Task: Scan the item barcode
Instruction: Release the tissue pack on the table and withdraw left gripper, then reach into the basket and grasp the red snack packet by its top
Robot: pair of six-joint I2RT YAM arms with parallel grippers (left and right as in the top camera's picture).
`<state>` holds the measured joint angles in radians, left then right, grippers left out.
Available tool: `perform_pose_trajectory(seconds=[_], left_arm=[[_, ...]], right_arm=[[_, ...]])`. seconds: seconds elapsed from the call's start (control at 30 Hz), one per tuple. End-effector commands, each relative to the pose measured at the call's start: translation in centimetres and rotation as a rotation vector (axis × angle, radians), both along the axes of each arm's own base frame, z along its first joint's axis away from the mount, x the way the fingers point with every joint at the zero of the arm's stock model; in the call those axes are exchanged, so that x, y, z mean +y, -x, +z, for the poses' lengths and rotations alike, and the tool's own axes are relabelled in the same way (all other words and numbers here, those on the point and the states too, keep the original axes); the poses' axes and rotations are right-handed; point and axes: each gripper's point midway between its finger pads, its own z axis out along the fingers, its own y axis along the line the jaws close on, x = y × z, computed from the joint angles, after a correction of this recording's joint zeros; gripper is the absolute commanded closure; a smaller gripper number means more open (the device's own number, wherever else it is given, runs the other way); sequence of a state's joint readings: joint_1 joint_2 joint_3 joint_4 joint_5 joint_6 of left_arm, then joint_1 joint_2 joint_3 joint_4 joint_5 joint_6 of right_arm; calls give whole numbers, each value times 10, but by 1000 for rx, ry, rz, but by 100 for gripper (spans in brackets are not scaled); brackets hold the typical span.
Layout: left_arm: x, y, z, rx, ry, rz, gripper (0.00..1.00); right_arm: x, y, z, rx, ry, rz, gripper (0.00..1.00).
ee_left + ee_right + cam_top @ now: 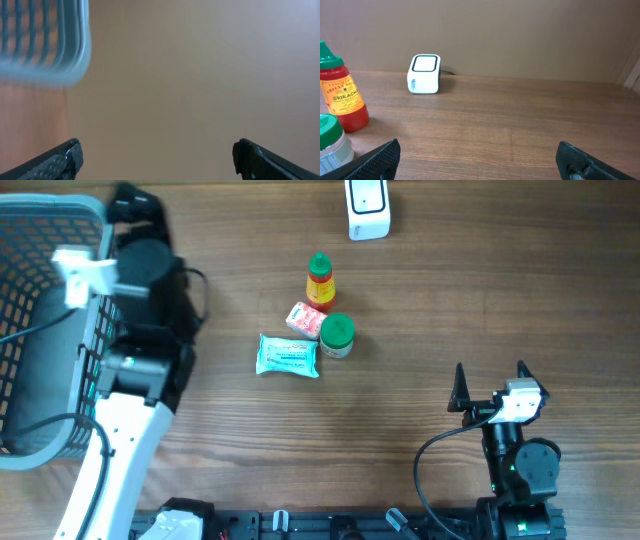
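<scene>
A wooden table [450, 300] is shown, with a grey mesh basket [40, 220] at its left end. The left gripper [157, 152] is positioned at the basket's rim. Its fingers are spread wide and nothing is gripped between them. The right gripper [490, 385] is positioned near the table's front right, likewise released and empty.

The white scanner [367, 208] is set at the far edge, well apart from both grippers.

Four items are grouped at the table's centre:
- a teal packet [288, 356], laid flat
- a red bottle [319, 282], upright
- a green-lidded jar [337, 336], just beside the packet
- a small carton [305, 319], set between bottle and jar
</scene>
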<state>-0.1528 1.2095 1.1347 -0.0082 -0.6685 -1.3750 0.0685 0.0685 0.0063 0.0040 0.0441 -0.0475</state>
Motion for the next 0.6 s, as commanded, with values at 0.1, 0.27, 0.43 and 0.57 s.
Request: perform_pose_trajectory(seconds=[0.1,0.27,0.43,0.57], left_arm=[[81,25,31,-137,0,236,0],[132,47,40,-183,-7,384,0],[175,73,39,-222,26,514,1],[195,77,22,-190,87,507,1]], right_arm=[[2,0,1,-2,4,12,0],[2,0,1,-2,4,12,0],[2,0,1,-2,4,12,0],[2,0,1,-2,4,12,0]])
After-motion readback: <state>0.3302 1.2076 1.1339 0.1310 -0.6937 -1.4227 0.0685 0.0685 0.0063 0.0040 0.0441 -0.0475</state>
